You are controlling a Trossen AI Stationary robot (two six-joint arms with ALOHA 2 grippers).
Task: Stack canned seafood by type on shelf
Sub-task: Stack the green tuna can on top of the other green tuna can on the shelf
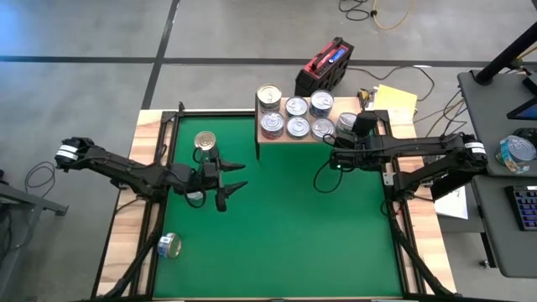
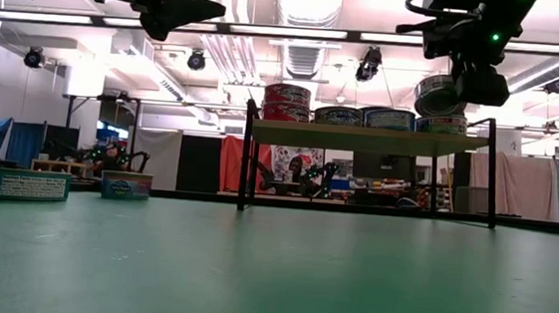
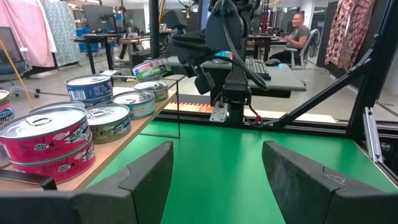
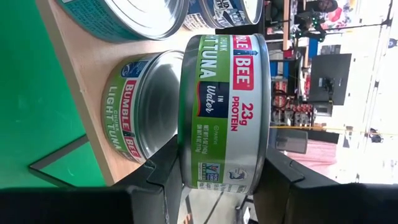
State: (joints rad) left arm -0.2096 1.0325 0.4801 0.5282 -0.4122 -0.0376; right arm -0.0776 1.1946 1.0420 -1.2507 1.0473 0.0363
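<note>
Left claw (image 3: pixel 214 180) open over green mat (image 3: pixel 249 155); cans (image 3: pixel 93 112) on shelf (image 3: pixel 134 134); right arm (image 3: pixel 227 50) beyond.

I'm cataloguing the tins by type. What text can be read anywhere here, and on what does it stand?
"BUMBLE BEE", "TUNA", "IN Water", "23g PROTEIN": green-labelled tin in the right end effector.
"BUMBLE BEE", "CHUNK LIGHT TUNA": matching tin on the shelf under it.
Red-labelled stacked tins: print too blurred to read.
Blue-labelled tins: too small to read.

Bright, even overhead light; ceiling strip lamps (image 2: pixel 309 31) glare in the low view; soft shadows on the green mat (image 1: pixel 285 218).
</note>
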